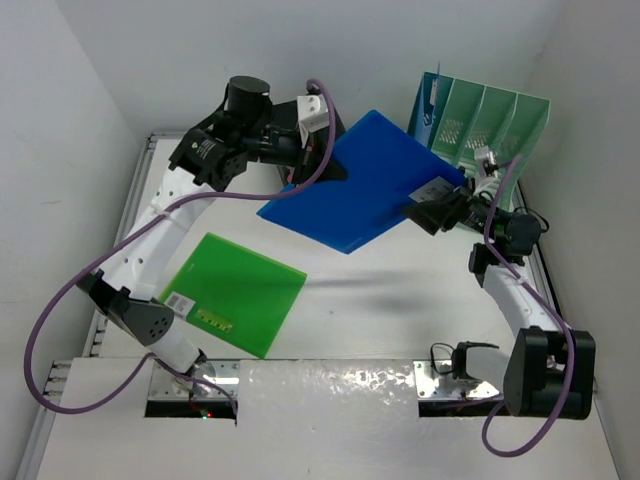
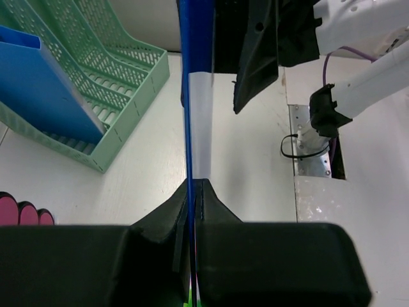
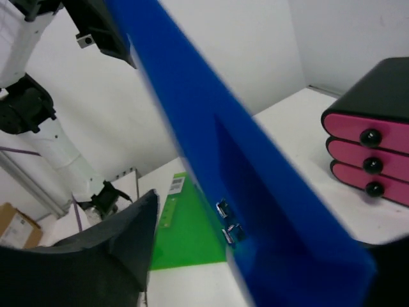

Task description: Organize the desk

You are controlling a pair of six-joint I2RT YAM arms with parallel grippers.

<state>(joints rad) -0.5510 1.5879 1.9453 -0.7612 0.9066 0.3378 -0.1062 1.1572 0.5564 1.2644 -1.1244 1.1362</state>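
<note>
The counter [image 1: 380, 320] has a smooth, matt white top, with bright, mottled metal plates [image 1: 440, 382] at its near edge. The blue folder [image 1: 365, 180] looks like hard, smooth plastic with a soft sheen. It carries a printed white label strip [image 2: 199, 121] and a small shiny metal clip [image 3: 227, 229]. The green folder [image 1: 240, 290] is smooth plastic too, with a paper barcode sticker [image 1: 178, 300]. The mint file rack [image 1: 490, 120] is perforated moulded plastic. The drawer unit [image 3: 377, 128] has a glossy black case and glossy pink fronts. The left end effector [image 2: 195, 185] is matt black plastic, and the purple cable [image 1: 40, 330] has a smooth sheath.
</note>
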